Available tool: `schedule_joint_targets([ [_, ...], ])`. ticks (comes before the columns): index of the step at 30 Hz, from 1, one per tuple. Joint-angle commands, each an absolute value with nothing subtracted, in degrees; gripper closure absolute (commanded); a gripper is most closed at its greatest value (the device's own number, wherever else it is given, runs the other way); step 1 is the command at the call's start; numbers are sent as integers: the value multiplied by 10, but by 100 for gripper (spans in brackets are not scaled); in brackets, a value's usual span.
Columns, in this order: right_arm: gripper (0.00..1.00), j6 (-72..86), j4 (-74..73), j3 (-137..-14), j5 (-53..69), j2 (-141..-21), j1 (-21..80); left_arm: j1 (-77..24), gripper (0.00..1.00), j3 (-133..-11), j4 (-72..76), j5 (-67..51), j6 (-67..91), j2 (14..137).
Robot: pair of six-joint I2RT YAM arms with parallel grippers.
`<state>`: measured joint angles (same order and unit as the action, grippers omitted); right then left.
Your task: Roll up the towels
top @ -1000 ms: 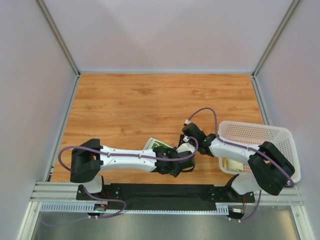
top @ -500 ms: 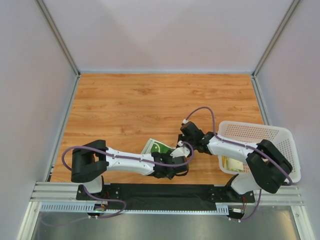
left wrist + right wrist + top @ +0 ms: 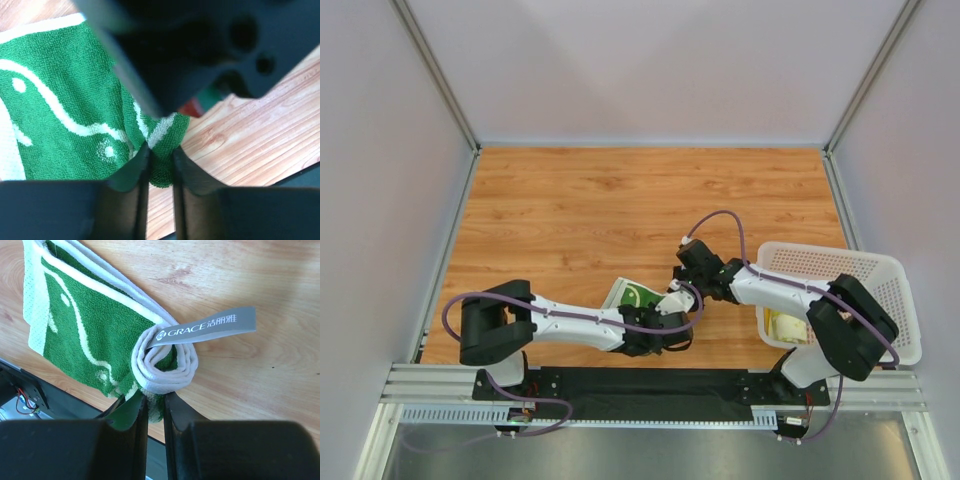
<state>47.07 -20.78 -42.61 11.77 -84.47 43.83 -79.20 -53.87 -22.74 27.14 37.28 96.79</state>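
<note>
Two arms reach in over the wood worktop, which fills about a third of the top view. Left arm lies low along the near edge and points right. Right arm bends out from its base and points left, so both tips meet near the front, approx. in the middle.

White perforated basket stands at the right side of the worktop, partly under the right arm.

Green towel w/ cream swirl print lies on the worktop near the front edge, b/w the two arm tips and apart from the basket. One end of it is wound into a small coil w/ the white backing outside; the rest lies flat and folded.

Yellow towel sits inside the basket at its near corner, mostly hidden by the right arm.

Left hand is clenched: its two fingers pinch a bunched corner of the green towel, w/ cloth squeezed b/w them. Right hand is also clenched on the green towel, its fingers nipping the lower edge of the coil.

Grey label w/ the word GRACE and some Chinese characters sticks out of the coil to the right, over the wood.
</note>
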Motion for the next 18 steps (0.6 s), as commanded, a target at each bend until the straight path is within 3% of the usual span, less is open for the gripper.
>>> schedule_joint_targets([
  [1,97,460,-230,-439,142,-846,443,-774,80,-498,-208,209,401,999],
  [8,81,445,-247,-438,136,-860,432,-767,92,-477,-188,180,389,971],
  [18,73,409,-264,-482,128,-918,394,-753,99,-451,-209,156,394,865],
])
